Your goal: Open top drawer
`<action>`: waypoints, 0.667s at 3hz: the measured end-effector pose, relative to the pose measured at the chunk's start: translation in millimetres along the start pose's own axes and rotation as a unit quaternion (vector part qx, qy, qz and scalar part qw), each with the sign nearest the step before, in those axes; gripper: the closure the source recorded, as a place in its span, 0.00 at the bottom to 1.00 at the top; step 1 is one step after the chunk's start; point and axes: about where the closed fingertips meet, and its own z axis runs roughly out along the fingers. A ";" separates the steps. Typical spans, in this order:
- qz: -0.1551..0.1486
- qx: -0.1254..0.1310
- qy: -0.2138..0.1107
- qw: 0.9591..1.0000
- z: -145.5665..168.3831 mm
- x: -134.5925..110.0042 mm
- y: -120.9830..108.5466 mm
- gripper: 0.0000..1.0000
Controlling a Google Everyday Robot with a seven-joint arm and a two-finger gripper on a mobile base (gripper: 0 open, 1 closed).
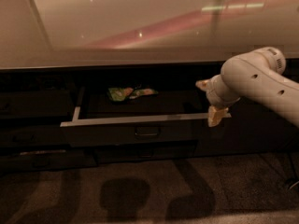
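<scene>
Top drawer [117, 132] open, gripper [210, 101] jaws parted at its right end.

The top drawer [107, 135], wide, with a dark grey-brown flat front, stands open, drawn partway out and level. It stretches leftwards from the tool [213, 107], which sits at the right end of its upper edge. A pale grey rim [135, 120] runs straight along the top of the front, and its right end meets the tool. A pale grey rail [77, 108] shows at the far side from the tool, running back into the dark recess. A dark loop handle [147, 132] sits in the middle of the front, below the rim, left of the tool and lower. Behind the rim the drawer's interior [173, 104] is open to view, dim and grey.
</scene>
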 end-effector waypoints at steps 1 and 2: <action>-0.006 0.015 0.009 1.000 -19.1 -4.0 -8.3 0.00; -0.006 0.015 0.009 1.000 -19.3 -4.1 -8.4 0.00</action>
